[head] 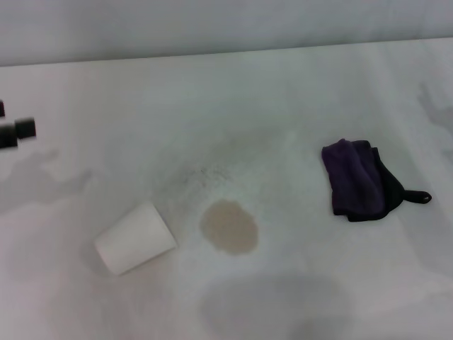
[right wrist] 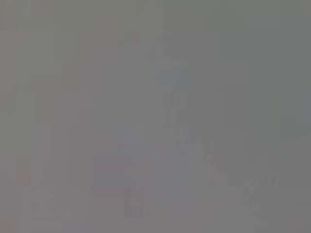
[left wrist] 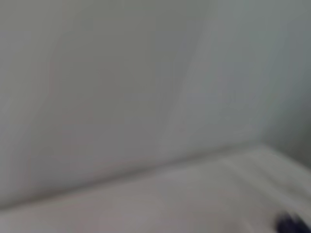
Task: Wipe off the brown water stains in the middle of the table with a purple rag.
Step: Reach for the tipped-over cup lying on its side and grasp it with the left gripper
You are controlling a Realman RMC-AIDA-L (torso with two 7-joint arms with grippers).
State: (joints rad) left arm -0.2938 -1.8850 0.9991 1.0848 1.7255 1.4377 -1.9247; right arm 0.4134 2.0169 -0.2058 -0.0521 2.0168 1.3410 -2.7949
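The white desk point(head: 297, 92) carries three things in the head view. A tan-brown oval stain point(head: 228, 227) lies near the middle, toward the near side. Just to its left, not touching it, a white paper cup point(head: 134, 238) lies on its side with its mouth turned to the right. A faint speckled grey smudge point(head: 205, 173) sits just beyond the stain, on the far side. The purple rag point(head: 357, 180) lies bunched up on the right, well apart from the stain, lying over a small black tool whose handle sticks out to its right. At the far left edge of the head view a dark part of the left pincer point(head: 14, 131) shows above the desk, well apart from the cup; whether it is wide or narrow I cannot tell. The right pincer is not to be seen in any view. The left wrist view shows only a pale wall, a strip of desk and something dark at the bottom right corner; the right wrist view shows plain grey
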